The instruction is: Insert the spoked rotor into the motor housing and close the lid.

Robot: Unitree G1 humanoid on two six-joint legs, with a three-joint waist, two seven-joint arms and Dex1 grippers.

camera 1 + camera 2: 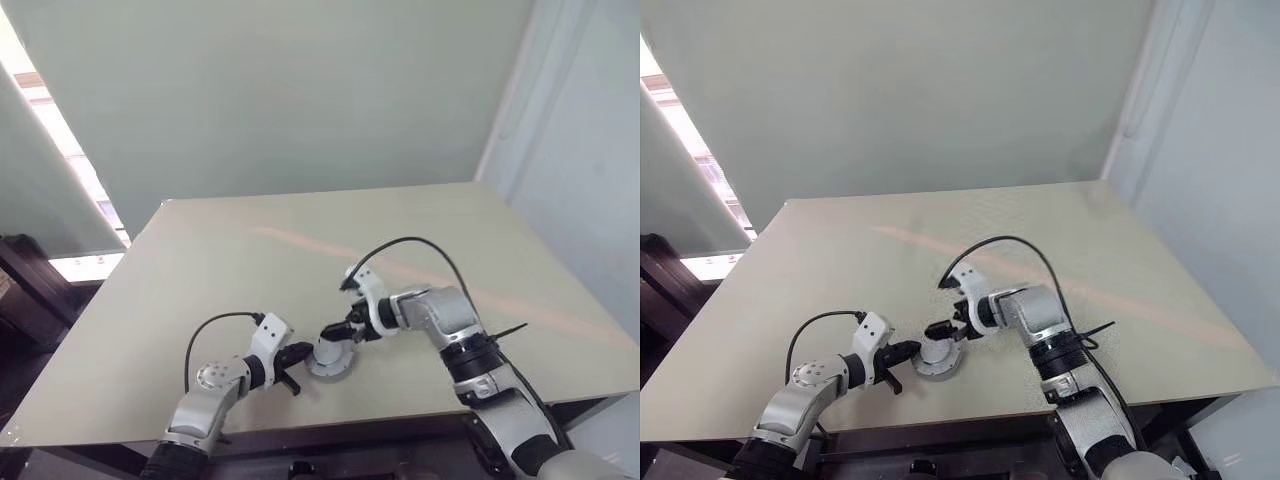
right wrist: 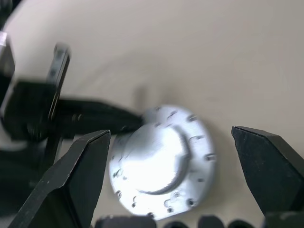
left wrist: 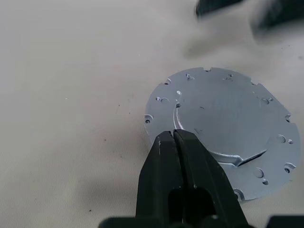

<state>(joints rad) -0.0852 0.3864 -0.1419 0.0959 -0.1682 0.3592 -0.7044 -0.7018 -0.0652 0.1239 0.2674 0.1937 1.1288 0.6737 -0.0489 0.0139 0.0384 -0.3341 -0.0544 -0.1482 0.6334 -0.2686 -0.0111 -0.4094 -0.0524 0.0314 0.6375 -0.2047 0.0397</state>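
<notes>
A round silver piece lies on the table between my two grippers: the lid (image 3: pixel 223 128), a flat grey disc with small holes round its rim, facing up. From the right wrist it shows a raised middle (image 2: pixel 156 152). The motor housing and the spoked rotor are hidden. My left gripper (image 3: pixel 173 135) is shut, its black tips resting at the disc's near edge. My right gripper (image 2: pixel 169 133) hangs open just above the disc, one finger on each side, touching nothing. From the head, the lid (image 1: pixel 328 362) sits near the front edge.
The beige table (image 1: pixel 250 260) stretches far and to both sides of the piece. Its front edge runs close behind my arms. A black cable (image 1: pixel 420 245) loops above my right forearm.
</notes>
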